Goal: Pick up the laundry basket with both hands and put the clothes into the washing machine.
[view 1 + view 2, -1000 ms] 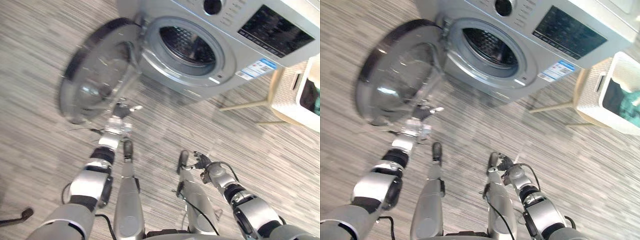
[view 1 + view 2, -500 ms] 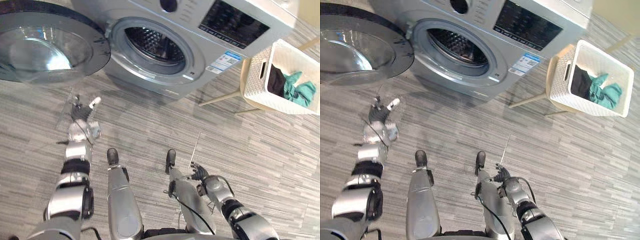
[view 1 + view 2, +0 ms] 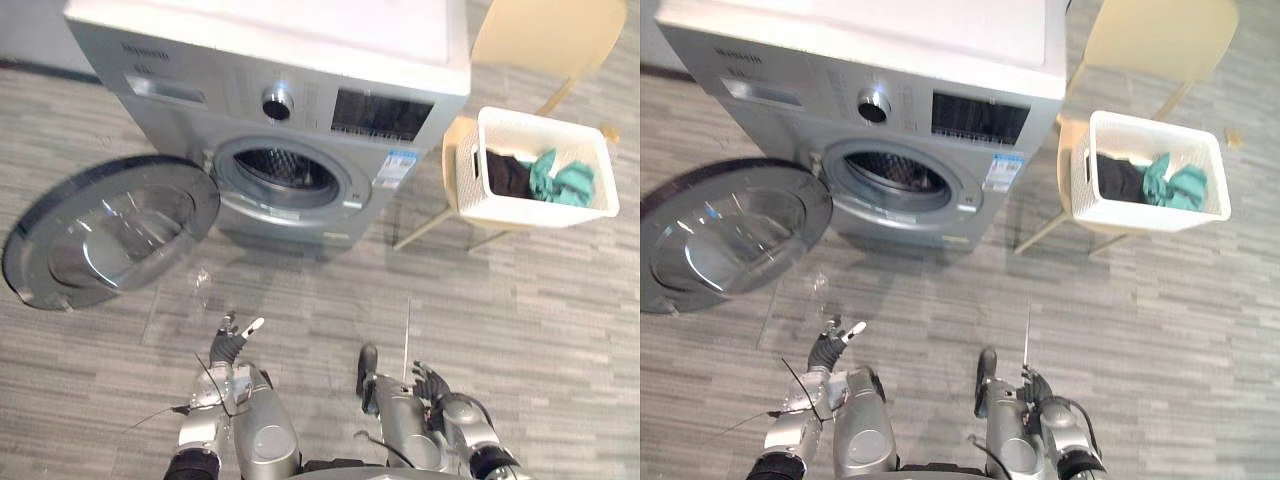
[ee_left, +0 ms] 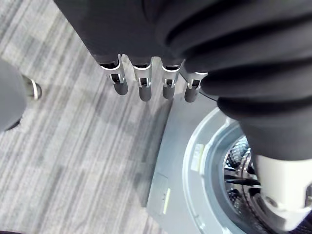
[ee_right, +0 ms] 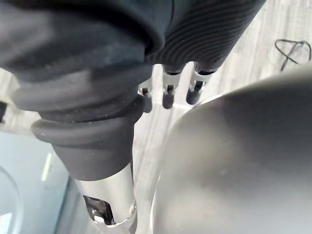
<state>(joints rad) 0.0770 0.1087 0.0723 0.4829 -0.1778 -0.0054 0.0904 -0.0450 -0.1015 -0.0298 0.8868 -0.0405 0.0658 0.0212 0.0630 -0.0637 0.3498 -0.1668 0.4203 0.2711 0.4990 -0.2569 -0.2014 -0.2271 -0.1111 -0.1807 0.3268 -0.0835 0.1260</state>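
So the laundry basket (image 3: 470, 180) sits on the seat of a pale chair (image 3: 550, 35), just beside the washing machine (image 3: 300, 90) on its right. The clothes (image 3: 548, 180) are inside it, a teal bundle next to something dark. The machine's round door (image 3: 110, 230) hangs wide open to the left, low over the striped floor (image 3: 560, 330), and the drum opening (image 3: 288, 170) is uncovered. Neither hand touches the basket. The left hand (image 3: 228, 345) is down low in front of the machine, fingers loose and straight, holding nothing. The right hand (image 3: 432, 383) is low too, fingers relaxed and empty, well apart from the basket.
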